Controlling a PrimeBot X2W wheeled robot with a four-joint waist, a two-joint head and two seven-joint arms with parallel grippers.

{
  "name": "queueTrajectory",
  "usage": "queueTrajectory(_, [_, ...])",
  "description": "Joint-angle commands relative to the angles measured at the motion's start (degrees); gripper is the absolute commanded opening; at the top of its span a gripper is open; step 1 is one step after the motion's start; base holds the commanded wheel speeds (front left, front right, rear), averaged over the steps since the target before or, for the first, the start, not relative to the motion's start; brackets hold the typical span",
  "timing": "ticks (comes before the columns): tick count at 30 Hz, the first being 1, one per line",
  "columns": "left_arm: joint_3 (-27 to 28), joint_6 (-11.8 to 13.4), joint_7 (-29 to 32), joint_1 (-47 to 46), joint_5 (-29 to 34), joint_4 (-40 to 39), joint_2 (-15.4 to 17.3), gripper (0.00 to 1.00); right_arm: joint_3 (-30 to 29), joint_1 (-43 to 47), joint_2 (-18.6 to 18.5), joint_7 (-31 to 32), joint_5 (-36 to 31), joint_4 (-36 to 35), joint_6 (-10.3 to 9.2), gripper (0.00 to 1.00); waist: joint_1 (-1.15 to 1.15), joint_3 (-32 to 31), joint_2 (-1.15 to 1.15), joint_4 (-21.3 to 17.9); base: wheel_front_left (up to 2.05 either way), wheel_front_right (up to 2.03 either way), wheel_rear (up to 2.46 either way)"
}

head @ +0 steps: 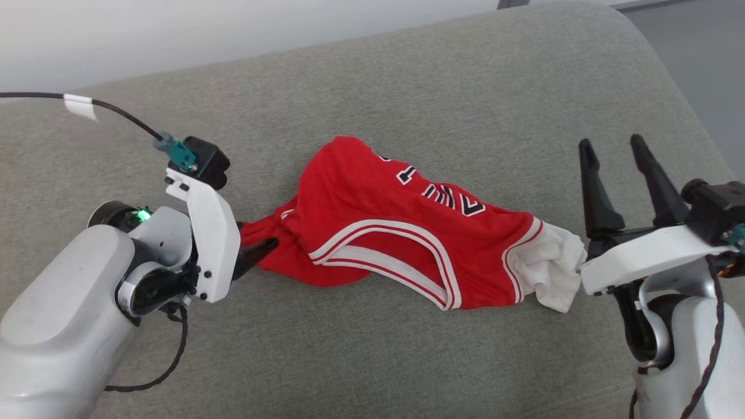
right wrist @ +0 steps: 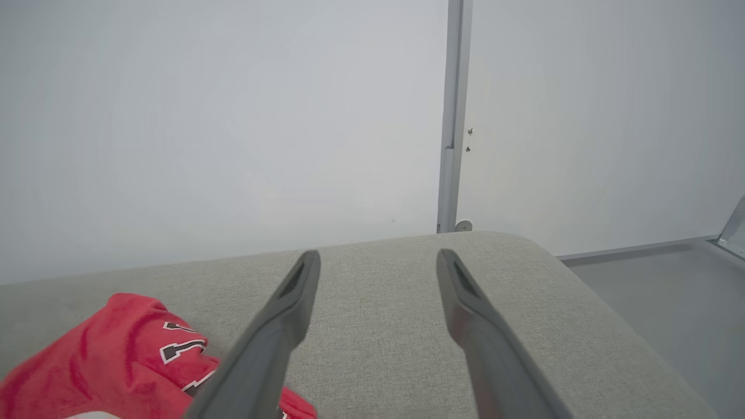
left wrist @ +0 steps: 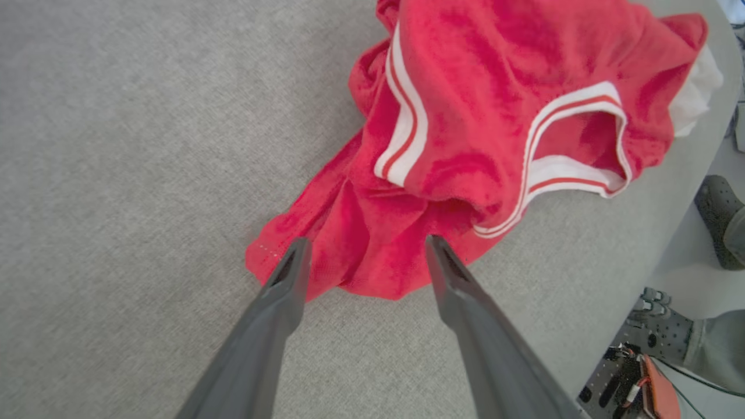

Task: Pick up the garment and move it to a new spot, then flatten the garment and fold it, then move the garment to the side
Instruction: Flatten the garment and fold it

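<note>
Left pincer (left wrist: 366, 240) stands open, its two dark fingers spread to either side of the bunched red end of the shirt (head: 372, 227). The tips sit right at the cloth's edge, though whether they press on it cannot be told. Nothing is clamped between them. Ahead of this pincer the shirt lies crumpled on a grey cushion (head: 407, 87), stretching away toward the other arm. A white-and-red striped neckline gapes on the side nearer the robot, and black lettering shows along the far side.

Right pincer (head: 611, 141) is open too and holds nothing. Its fingers point away over bare cushion toward a pale wall (right wrist: 233, 116). The shirt's white sleeve (head: 556, 270) lies behind those fingertips, just beside the white bracket at this pincer's base, on its left.

Off the cushion's edge, to the right of the left pincer's fingers in the left wrist view, a person's dark shoe (left wrist: 719, 221) rests on the floor.
</note>
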Motion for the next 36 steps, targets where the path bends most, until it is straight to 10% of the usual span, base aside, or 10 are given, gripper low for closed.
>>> queueTrajectory(1, [-1.1, -0.1, 0.5, -0.9, 0.4, 1.5, 0.3, 1.00, 0.3, 0.5, 0.3, -0.4, 0.8, 0.4, 0.00, 1.00, 0.00, 0.3, 0.00, -0.6, 0.00, 0.00, 0.00])
queueTrajectory(14, [-7.9, -0.1, -5.0, -4.0, 3.5, 12.9, -0.8, 1.00, 2.3, -1.4, 0.4, -1.6, 2.4, 0.0, 0.00, 1.00, 0.00, 3.1, 0.00, -2.4, 0.00, 0.00, 0.00])
queueTrajectory(16, [-9.0, 0.1, -5.4, -4.5, 2.7, 15.0, -1.2, 0.00, 2.5, -1.6, 0.4, -1.7, 2.6, 0.0, 0.00, 1.00, 0.00, 3.5, 0.00, -2.4, 0.00, 0.00, 0.00])
queueTrajectory(36, [-7.1, 1.8, -8.9, -7.0, -1.8, 16.2, 6.2, 0.00, -2.0, -1.0, 0.3, -0.4, 0.8, -2.2, 0.00, 1.00, 0.00, 1.8, 0.00, 4.9, 0.00, 0.00, 0.00])
